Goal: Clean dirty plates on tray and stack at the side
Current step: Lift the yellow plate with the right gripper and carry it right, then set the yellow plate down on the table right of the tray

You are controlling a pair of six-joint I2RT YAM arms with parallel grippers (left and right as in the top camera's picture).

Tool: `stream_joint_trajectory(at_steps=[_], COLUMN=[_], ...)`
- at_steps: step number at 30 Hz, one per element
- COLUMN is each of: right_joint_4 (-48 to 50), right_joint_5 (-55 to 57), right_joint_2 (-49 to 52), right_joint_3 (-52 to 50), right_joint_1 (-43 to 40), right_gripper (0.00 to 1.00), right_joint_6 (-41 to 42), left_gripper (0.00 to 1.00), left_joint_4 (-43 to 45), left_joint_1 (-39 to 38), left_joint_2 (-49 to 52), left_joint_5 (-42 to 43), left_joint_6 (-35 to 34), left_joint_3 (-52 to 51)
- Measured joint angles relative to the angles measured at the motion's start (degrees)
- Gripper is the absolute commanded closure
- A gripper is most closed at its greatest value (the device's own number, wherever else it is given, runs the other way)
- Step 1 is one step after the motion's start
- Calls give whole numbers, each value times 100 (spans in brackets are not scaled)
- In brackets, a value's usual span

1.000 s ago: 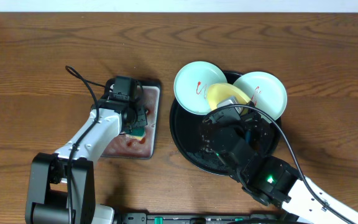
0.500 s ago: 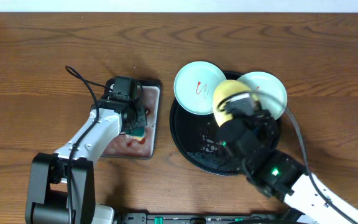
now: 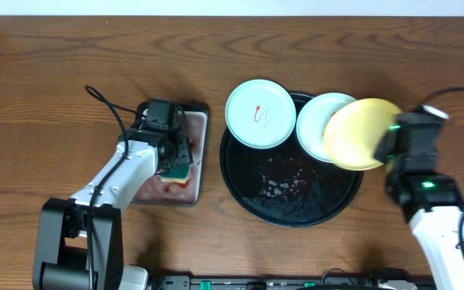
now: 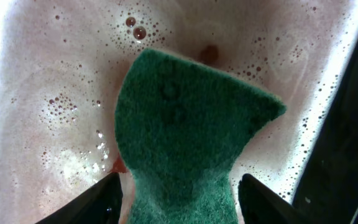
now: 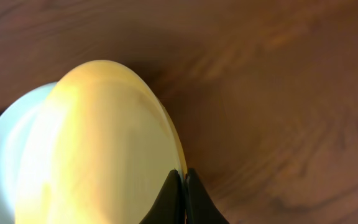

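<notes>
My right gripper [image 5: 180,184] is swinging the round pale-yellow plate [image 3: 357,133] past the round black tray [image 3: 248,192], rim pinched tight; I lower it flat.

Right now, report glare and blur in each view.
Overhead: evenly lit and sharp, except for the motion-blurred right gripper and yellow plate. Left wrist: white glare along the edges of the sponge tray, green sponge crisp. Right wrist: yellow plate washed out and soft, wooden table blurred.

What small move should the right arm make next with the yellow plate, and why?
Probably shift right and lower the yellow plate onto the table beside the tray. The right gripper is shut on its rim, no red smear shows on it, and it hangs partly over a mint plate.
</notes>
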Motion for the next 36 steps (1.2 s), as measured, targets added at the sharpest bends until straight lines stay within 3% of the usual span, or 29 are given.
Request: stream_joint_trajectory(at_steps=[9,15,27,36], right_joint_4=[-140,-129,319,1246], right_joint_5=[-1137,-1309,-1952,-4299], right_joint_2=[0,260,1816,1871], right_joint_3=[0,0,0,4], right_joint_1=[-2583,-3440,-3589,-3536], right_gripper=[99,99,99,73], right_joint_6=[713,894,525,-435], left_gripper=[42,44,45,44], left_joint_4=[79,92,98,98], left_joint_1=[0,0,0,0], left_joint_2=[120,140,140,140], left_joint_5=[0,0,0,2], left_joint_6=[2,-2,-2,-2], left_joint_3=[-20,-50,-50,-50])
